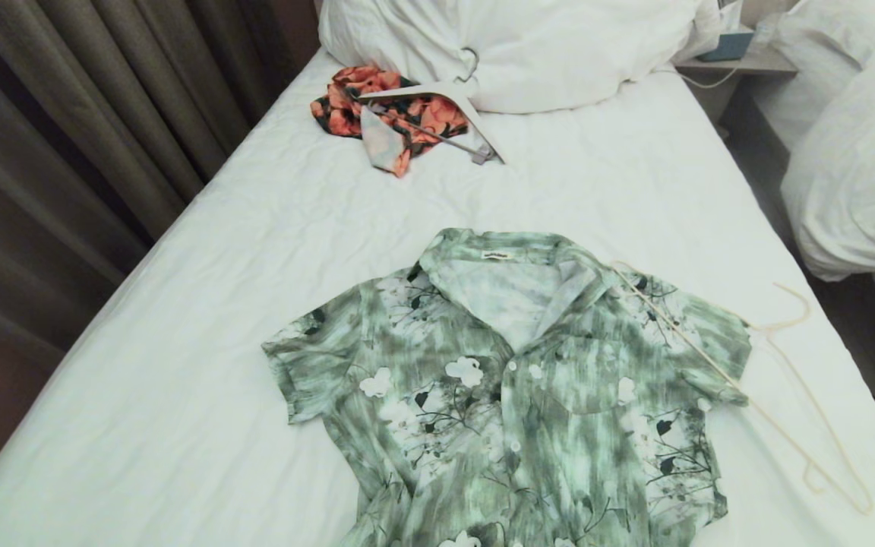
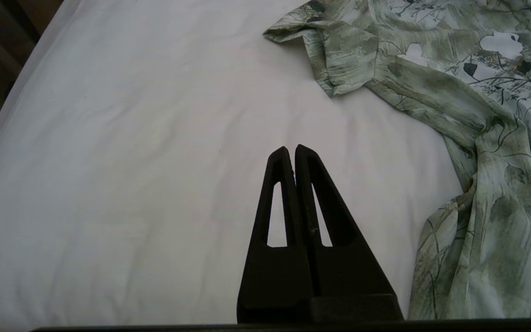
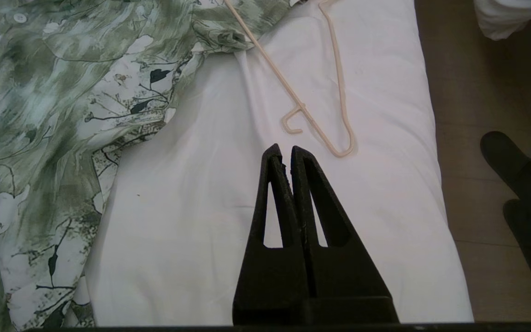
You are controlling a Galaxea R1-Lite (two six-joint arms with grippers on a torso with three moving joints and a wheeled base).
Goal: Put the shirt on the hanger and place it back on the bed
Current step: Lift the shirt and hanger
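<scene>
The green-and-white flowered shirt lies flat, front up, on the bed, collar toward the pillow. The thin cream wire hanger lies on the sheet at the shirt's right side, one arm resting across its right shoulder and sleeve. Neither arm shows in the head view. My left gripper is shut and empty above bare sheet, with the shirt and its left sleeve off to one side. My right gripper is shut and empty over the sheet, just short of the hanger's near corner, beside the shirt.
An orange-and-black floral garment with a thick white hanger lies near the pillow and duvet. Curtains hang along the left. A second bed heaped with bedding stands right, across a narrow floor gap with dark slippers.
</scene>
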